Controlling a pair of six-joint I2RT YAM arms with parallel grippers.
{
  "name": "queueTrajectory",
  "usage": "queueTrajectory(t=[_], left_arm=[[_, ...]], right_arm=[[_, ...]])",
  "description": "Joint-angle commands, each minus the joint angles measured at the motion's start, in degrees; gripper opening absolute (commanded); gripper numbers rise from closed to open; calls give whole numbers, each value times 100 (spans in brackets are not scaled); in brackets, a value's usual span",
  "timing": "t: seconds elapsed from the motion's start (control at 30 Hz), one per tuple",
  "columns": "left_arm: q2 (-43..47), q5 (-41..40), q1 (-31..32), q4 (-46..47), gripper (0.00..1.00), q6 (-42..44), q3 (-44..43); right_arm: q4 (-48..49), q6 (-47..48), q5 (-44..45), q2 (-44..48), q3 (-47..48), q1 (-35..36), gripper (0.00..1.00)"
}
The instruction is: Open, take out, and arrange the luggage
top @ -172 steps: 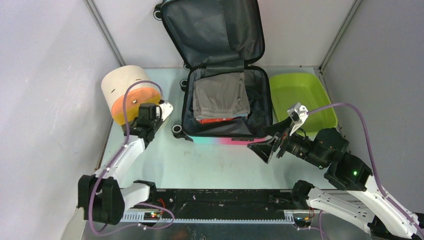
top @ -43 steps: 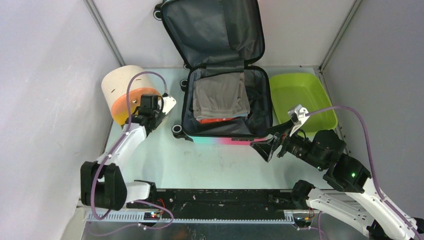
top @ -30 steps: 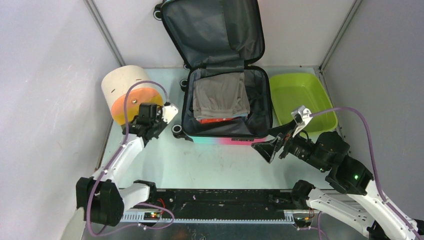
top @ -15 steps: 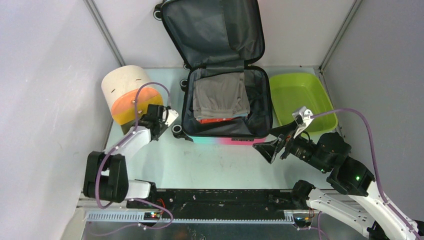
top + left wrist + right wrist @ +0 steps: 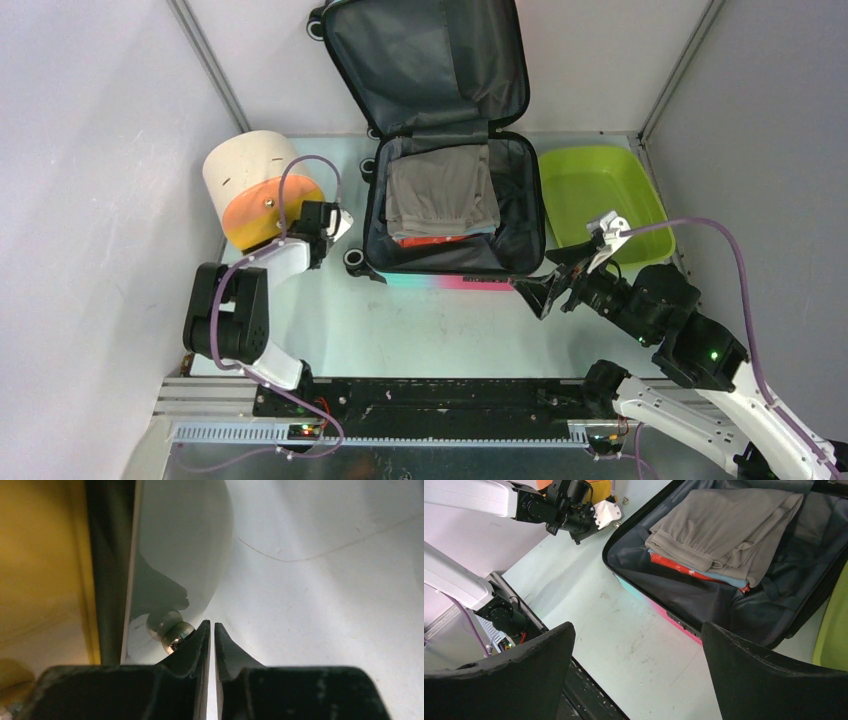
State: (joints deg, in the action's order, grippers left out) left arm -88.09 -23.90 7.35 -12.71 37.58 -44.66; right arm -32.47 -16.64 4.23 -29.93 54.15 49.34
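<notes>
The luggage (image 5: 440,281) lies open at the table's middle back, with its lid (image 5: 425,60) leaning on the back wall. A folded grey garment (image 5: 443,190) lies in the base on red and blue pieces, and it also shows in the right wrist view (image 5: 724,525). My left gripper (image 5: 333,222) is shut and empty, low between the cylinder and the suitcase's left side. In the left wrist view a small metal knob (image 5: 172,630) sits just left of its tips (image 5: 210,624). My right gripper (image 5: 545,287) is open and empty above the table by the suitcase's front right corner (image 5: 636,627).
A cream cylinder (image 5: 250,165) with an orange end (image 5: 262,215) lies at the left, close to my left gripper. A lime-green tub (image 5: 600,195) stands right of the suitcase. A black rail (image 5: 430,395) runs along the near edge. Walls close in on both sides.
My left gripper has come down closer to the table. My right gripper has edged slightly right and stays open.
</notes>
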Motion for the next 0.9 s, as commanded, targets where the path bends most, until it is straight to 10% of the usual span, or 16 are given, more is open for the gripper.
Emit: queueTrajectory(t=[0.0,0.87], left_arm=[[-181,-546,-73,836,13,241,-36],[233,-935,312,965,22,-309,68]], right_arm=[[256,168,201,-137,-24,-32,100],[-53,-720,340,-155,-226,-70,100]])
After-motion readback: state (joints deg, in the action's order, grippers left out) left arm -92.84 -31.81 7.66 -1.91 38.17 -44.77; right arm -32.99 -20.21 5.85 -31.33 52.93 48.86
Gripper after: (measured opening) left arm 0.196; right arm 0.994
